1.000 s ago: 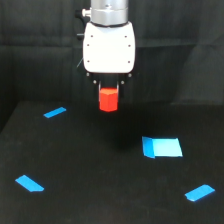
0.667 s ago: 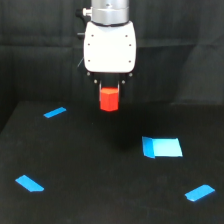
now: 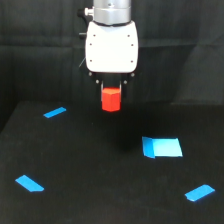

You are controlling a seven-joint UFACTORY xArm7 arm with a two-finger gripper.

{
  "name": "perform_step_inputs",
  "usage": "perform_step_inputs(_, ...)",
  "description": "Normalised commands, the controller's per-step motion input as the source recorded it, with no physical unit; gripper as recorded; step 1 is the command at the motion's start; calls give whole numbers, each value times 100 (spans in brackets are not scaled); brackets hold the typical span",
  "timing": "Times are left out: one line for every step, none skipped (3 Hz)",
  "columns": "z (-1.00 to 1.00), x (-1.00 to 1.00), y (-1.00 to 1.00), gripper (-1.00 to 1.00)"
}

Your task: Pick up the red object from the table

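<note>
Matte black table (image 3: pixel 100 170) carries flat blue tape strips (image 3: pixel 54 112) and one larger blue rectangle (image 3: pixel 161 147), all lying below the gripper (image 3: pixel 111 92). Its dark fingers pinch the red object (image 3: pixel 111 99), a plain matte hexagonal block hanging clear above the table beneath the glossy white housing. Compared with the earlier frames, gripper and block sit slightly further right in the exterior view.

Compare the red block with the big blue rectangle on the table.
The red object is a chunky faceted block; the blue rectangle is flat. The red object hangs in the gripper, apparently off the table; the blue rectangle lies on it, toward the exterior view's right. The blue rectangle covers more area. Both are bright, plain-colored.
</note>
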Motion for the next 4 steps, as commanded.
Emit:
perform_step_inputs(4,3,-8,-100)
perform_step_inputs(11,14,-9,-93)
perform_step_inputs(8,6,-21,-100)
perform_step_inputs(7,12,-2,-98)
